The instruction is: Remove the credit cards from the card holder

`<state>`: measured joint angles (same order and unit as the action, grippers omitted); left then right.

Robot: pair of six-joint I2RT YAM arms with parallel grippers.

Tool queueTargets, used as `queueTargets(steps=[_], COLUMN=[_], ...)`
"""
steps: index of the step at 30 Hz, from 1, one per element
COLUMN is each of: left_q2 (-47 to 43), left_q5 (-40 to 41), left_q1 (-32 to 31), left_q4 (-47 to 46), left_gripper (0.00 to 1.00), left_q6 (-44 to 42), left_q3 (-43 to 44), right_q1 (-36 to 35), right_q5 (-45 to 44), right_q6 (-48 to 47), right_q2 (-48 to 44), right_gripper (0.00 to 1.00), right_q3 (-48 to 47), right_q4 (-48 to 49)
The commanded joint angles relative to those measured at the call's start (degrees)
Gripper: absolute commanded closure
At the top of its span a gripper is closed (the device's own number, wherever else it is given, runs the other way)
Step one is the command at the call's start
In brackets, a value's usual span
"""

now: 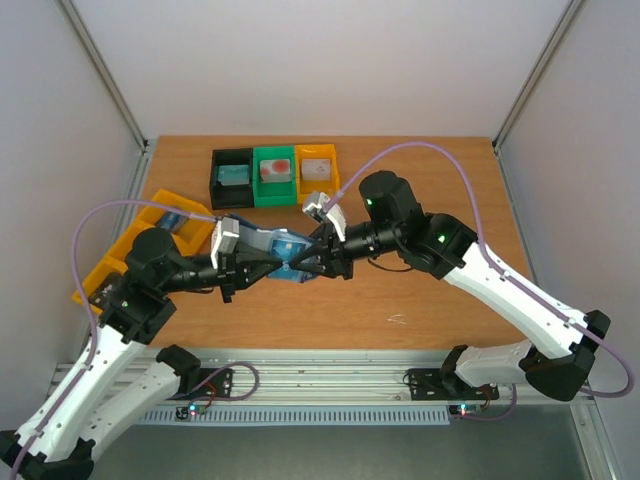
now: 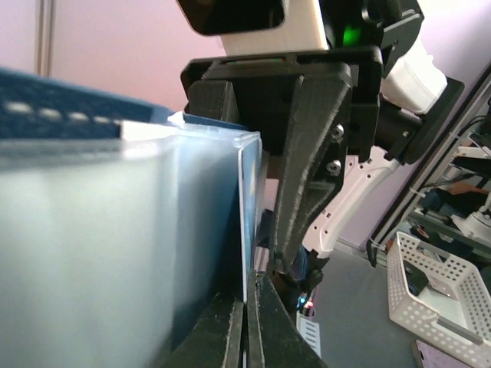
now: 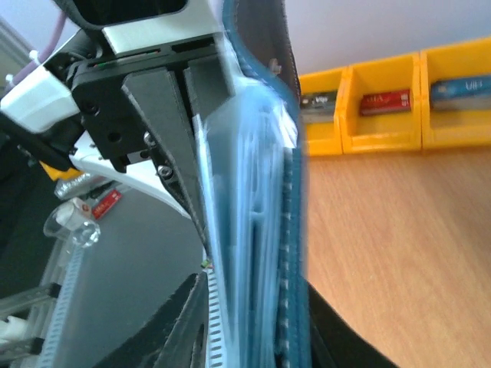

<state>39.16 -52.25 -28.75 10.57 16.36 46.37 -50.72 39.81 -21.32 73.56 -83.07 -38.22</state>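
Observation:
The slate-blue card holder (image 1: 283, 246) is held up off the table between both grippers at the middle. My right gripper (image 1: 303, 264) is opening around its cover and pale pocket pages, which fill the right wrist view (image 3: 261, 230) between the jaws (image 3: 261, 326). My left gripper (image 1: 284, 266) faces it from the left. In the left wrist view the left gripper (image 2: 247, 326) is shut on the edge of a thin blue-faced credit card (image 2: 251, 207) that stands on edge beside the holder's pages (image 2: 92, 230). Other cards in the holder show through its clear pockets.
A black bin (image 1: 231, 178), a green bin (image 1: 273, 176) and a yellow bin (image 1: 318, 170) stand at the back, each with a card in it. Yellow bins (image 1: 150, 235) lie at the left, also seen in the right wrist view (image 3: 383, 115).

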Motion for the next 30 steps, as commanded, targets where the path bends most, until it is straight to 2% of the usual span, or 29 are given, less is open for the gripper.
queueTargets(steps=[1,4,8,11,15,16,19,21,24,30], left_q2=[-1.9,-2.9,-2.9,-2.8,-3.0,-3.2,-3.6,-3.9,-4.2,-4.2], left_q5=[5.9,4.0,1.9,1.2,0.4,0.3,0.6,1.7,2.3,-1.2], left_q1=[-0.5,-0.3,-0.3,-0.3,-0.3,-0.3,-0.3,-0.3,0.3,1.4], left_q4=[-3.8,-6.4,-7.0,-7.3,-7.6,-7.4,-6.2,-4.1,-0.8,-0.3], left_gripper=[1.0,1.0,1.0,1.0,1.0,1.0,1.0,0.94,0.91,0.84], left_q6=[1.5,2.7,3.2,3.0,3.4,3.4,2.9,1.9,-0.8,-0.1], left_q3=[-0.8,-1.7,-2.0,-2.0,-2.2,-2.2,-2.1,-1.1,0.8,1.7], right_q1=[0.1,0.6,0.7,0.7,0.7,0.7,0.7,0.7,0.7,0.7], right_q5=[5.0,4.2,2.9,3.7,4.4,4.4,4.6,4.6,5.3,6.5], right_q6=[2.0,4.1,6.2,7.6,8.7,8.7,8.3,7.4,5.7,3.2], right_q2=[-3.8,-7.0,-8.3,-7.5,-6.9,-7.1,-7.7,-8.1,-8.3,-8.6], right_gripper=[0.66,0.59,0.58,0.67,0.95,0.98,0.99,0.99,0.99,0.99], right_q3=[4.0,8.2,10.3,10.3,10.4,10.5,10.5,10.2,9.1,6.9], right_q4=[7.8,11.5,14.3,16.0,17.4,17.5,16.9,15.5,12.4,7.6])
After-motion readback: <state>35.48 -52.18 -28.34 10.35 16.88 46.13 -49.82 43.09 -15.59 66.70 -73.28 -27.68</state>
